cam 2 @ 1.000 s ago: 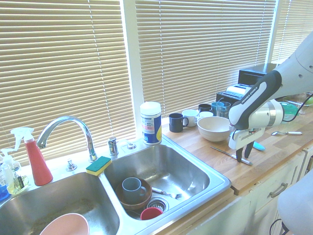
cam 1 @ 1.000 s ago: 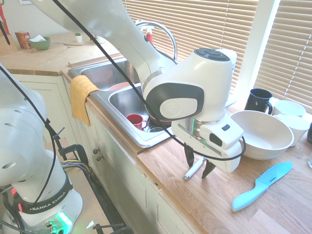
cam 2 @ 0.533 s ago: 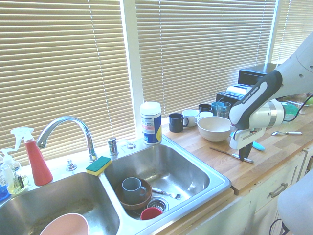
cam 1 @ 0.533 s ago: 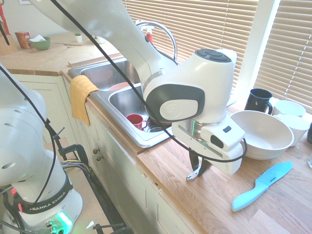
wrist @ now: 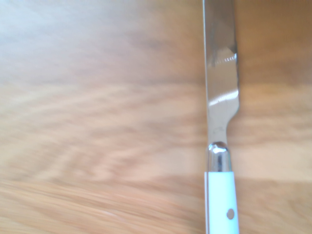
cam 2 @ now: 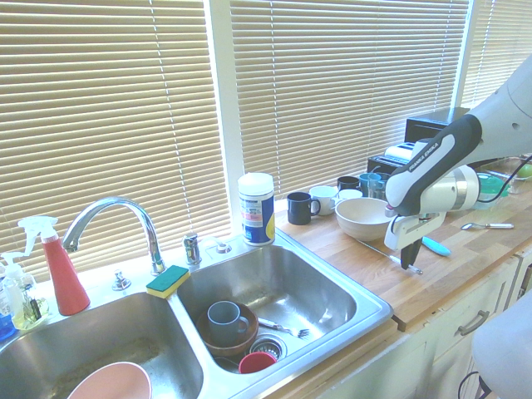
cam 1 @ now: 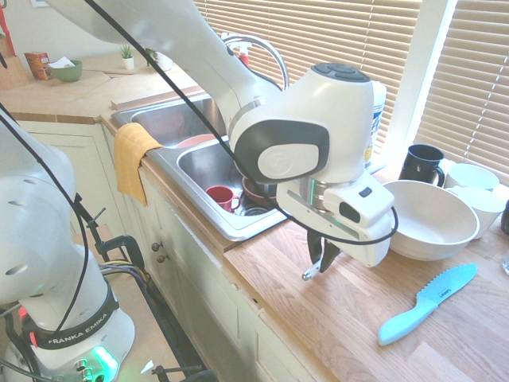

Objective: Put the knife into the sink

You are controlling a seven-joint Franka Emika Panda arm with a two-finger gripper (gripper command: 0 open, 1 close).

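The knife (wrist: 220,146) has a white handle and a short silver blade. My gripper (cam 1: 322,261) is shut on its handle, whose white end (cam 1: 308,274) pokes out below the fingers just above the wooden counter. In the second exterior view the gripper (cam 2: 406,258) hangs over the counter's front part, with the thin blade (cam 2: 376,248) pointing towards the sink. The sink (cam 1: 232,228) is a steel double basin to the arm's side of the counter; its near rim (cam 2: 370,314) lies a short way from the gripper.
A large white bowl (cam 1: 433,219) stands just behind the gripper, and a light-blue serrated knife (cam 1: 425,302) lies beyond it. Mugs (cam 2: 301,208) line the window. The near basin holds a red cup (cam 1: 223,197), a bowl with a mug (cam 2: 226,320) and a fork. A yellow cloth (cam 1: 131,155) hangs over the sink's front edge.
The fingers have closed on the knife's handle. The gripper has then risen slightly.
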